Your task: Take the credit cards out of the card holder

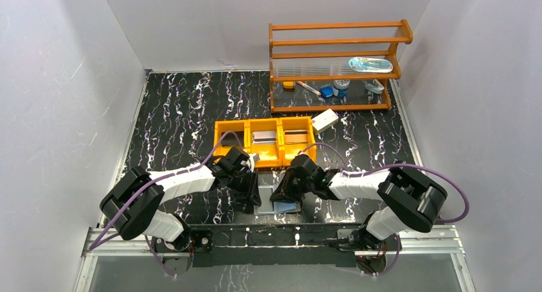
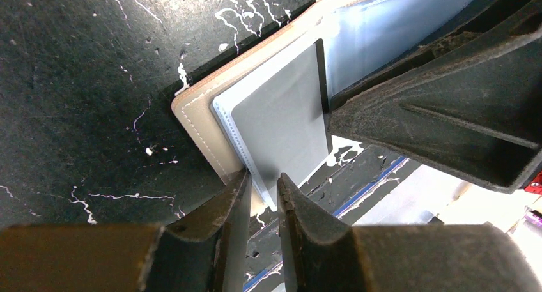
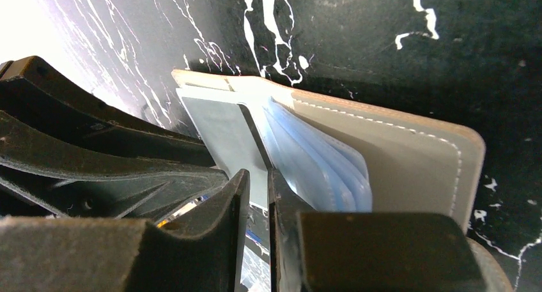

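Tabletop point(image 1: 172, 113), black with white veins, seen from above, with both arms reaching in toward its near edge. At the left, the left tool point(image 2: 262, 199) points down at the card holder point(image 1: 287, 207), which lies open on the tabletop between the two tools. The left tool's fingers are clenched to a narrow gap on the holder's near corner, where a clear ribbed sleeve edge runs between them. A silvery grey card point(image 2: 281, 119) sits in that sleeve, with pale blue sleeves fanned beside it and the tan stitched cover beneath. To the right, the right tool point(image 3: 254, 193) is part open around the lower edge of the same grey card, just beside the left tool. Farther back stands an orange tray point(image 1: 265, 159) with three compartments, a white box point(image 1: 325, 121) at its right corner, and an orange rack point(image 1: 332, 43) behind.
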Motion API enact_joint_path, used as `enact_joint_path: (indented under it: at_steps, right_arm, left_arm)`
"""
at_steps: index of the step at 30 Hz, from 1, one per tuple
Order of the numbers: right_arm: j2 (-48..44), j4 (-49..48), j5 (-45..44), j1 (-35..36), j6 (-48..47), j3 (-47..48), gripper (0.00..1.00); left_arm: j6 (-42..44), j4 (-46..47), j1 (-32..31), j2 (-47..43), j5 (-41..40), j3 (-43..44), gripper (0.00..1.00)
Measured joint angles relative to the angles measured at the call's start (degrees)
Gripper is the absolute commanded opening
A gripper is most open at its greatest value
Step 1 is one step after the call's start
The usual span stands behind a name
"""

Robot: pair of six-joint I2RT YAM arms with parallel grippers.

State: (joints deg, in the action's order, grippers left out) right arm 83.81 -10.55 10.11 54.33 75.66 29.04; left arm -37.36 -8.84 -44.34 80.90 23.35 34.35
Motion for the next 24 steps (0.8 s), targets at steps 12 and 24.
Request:
enact_joint_path:
  at_steps: [12, 24]
  right_arm:
    - [-2.1, 3.8, -2.2, 0.0, -1.1, 0.4, 0.27]
    - [1.3, -0.1, 0.9, -0.4, -1.7, 0.5, 0.10]
  left_arm:
    - [0.3, -0.6, 0.0, -0.2, -0.4, 0.0, 0.15]
    - [1.4, -1.9, 0.0, 0.1, -0.3, 0.4, 0.11]
